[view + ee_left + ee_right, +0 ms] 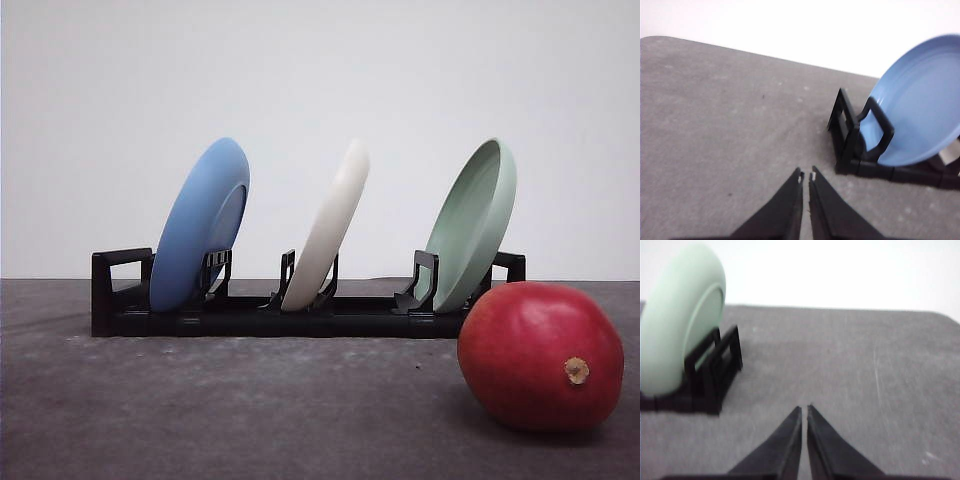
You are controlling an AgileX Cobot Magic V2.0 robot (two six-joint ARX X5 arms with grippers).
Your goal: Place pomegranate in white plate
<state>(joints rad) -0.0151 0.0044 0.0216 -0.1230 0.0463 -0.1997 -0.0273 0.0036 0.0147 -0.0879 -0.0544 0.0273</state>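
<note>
Red and glossy, the pomegranate (pixel 541 356) sat on the grey table (pixel 200 400) at the near right, its tan stem nub turned toward the front camera. It lay just in front of the right end of a black dish rack (pixel 300 315), apart from it as far as I could judge. Three plates stood on edge in that rack: a blue plate (pixel 200 225) at the left, the white plate (pixel 327 228) in the middle slot, and a pale green plate (pixel 472 225) at the right.

Both arms hung over bare table. The left gripper (pixel 806 177) had its fingers pinched almost together with nothing between them, the blue plate off to one side. The right gripper (pixel 804 409) was likewise closed to a sliver and empty, near the green plate's end of the rack.

That fruit looked firm and fairly heavy, with a slick skin that could slide or roll under narrow fingertips. A hold across its widest girth, clear of the nub, seemed safest. I reckoned the plate, leaning and thin-edged, would need lifting out and laying flat first.
</note>
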